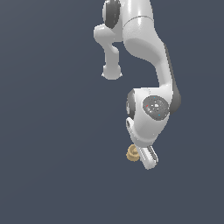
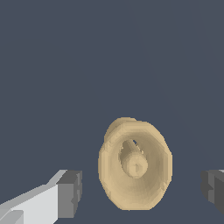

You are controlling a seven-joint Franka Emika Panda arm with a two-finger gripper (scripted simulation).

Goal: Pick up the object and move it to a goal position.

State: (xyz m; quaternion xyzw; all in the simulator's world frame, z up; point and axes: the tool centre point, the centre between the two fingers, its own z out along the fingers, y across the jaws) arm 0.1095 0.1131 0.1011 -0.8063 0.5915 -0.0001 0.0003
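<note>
Exterior and wrist views of one moment. In the exterior view you see the white arm [image 1: 144, 48] reaching down from the top of the picture over a plain dark blue-grey ground [image 1: 52, 153], its wrist bent so that the gripper [image 1: 144, 157] points downward. The object [image 1: 132, 153], a small tan stubby cylinder, sits at the gripper's tip, just on the exterior view's left of the white finger housing and partly overlapped by it.

In the wrist view you look along the gripper at the same object [image 2: 135, 164]. Its wide rim faces the camera as a tilted oval, and a round central knob [image 2: 134, 164] stands in the hollow. A narrower tan part shows behind the rim.

Note the claw. Its jaws stand wide apart, one dark grey pad [image 2: 69, 194] on a white finger on one side of the object and the second pad [image 2: 213, 188] at the picture's edge on the other side. The object lies between them, nearer the first pad than the second. A strip of ground shows between the object and each pad, so neither pad touches it. Whether the object rests on the ground cannot be told from either view.
</note>
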